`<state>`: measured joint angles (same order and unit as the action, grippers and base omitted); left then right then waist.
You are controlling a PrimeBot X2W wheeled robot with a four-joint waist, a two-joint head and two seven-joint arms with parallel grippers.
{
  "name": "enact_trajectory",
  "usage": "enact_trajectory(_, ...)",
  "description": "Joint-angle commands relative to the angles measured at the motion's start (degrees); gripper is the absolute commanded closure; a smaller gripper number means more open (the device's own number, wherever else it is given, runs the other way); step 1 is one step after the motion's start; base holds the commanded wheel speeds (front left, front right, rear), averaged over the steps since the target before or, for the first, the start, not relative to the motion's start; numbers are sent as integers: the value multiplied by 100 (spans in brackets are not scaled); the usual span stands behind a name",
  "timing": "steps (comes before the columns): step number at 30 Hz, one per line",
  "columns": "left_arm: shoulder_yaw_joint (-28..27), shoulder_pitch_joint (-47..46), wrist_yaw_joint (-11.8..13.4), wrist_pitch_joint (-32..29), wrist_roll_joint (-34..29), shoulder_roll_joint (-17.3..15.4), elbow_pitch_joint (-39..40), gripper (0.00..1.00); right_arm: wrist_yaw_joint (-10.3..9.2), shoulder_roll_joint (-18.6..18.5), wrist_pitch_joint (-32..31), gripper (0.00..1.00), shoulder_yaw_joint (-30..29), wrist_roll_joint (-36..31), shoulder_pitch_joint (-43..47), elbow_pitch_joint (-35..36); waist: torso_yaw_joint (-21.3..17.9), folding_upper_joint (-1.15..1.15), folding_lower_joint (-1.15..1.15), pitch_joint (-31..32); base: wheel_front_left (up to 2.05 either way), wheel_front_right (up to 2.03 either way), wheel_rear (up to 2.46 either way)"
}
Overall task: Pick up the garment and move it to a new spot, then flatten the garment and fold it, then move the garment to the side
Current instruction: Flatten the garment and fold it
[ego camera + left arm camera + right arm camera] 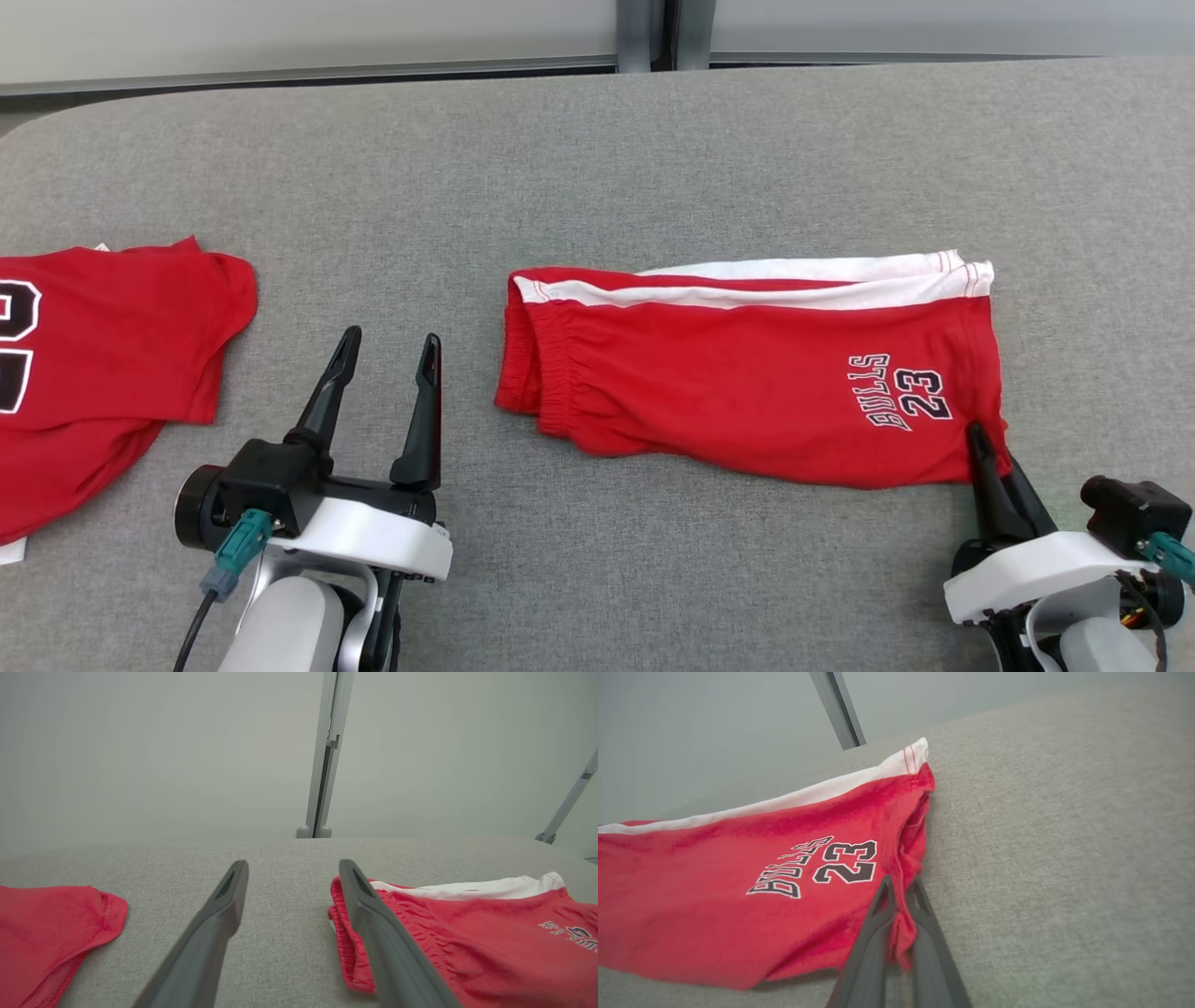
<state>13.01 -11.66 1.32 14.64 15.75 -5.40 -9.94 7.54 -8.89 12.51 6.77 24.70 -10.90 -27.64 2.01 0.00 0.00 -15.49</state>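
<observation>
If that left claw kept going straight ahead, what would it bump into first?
Likely nothing soon: the left gripper points across bare table, between the shirt and the shorts. Farther on stands a wall post, though depth is unclear.

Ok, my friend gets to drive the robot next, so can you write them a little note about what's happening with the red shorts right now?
Right gripper: shut on the near right corner of the red shorts, by the BULLS 23 print.
Left gripper: open, holding nothing, just short of the waistband end.
Shorts: flat on the grey table, apparently folded once lengthwise, white stripe along the far edge. A red jersey lies at the far left.
Done: laid out and flattened, it seems.
To do: finish the fold, then move the shorts aside.
</observation>
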Motion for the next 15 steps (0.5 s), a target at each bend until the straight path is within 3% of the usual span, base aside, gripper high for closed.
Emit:
enact_trajectory(1, 4, 60, 15, -19, 21, -54, 27, 0, -10, 0, -50, 100, -56, -38, 65, 83, -12, 0, 0, 17, 0, 0, 0)
enact_trajectory(9, 59, -12, 26, -47, 55, -50, 87, 0, -6, -9, -444, 100, -128, -359, -188, 681, 38, 0, 0, 10, 0, 0, 0)
enact_trajectory(15, 98, -117, 58, -24, 92, -13, 90, 0, -6, 189, -915, 100, 504, -735, -791, 1412, 206, 0, 0, -5, 0, 0, 0)
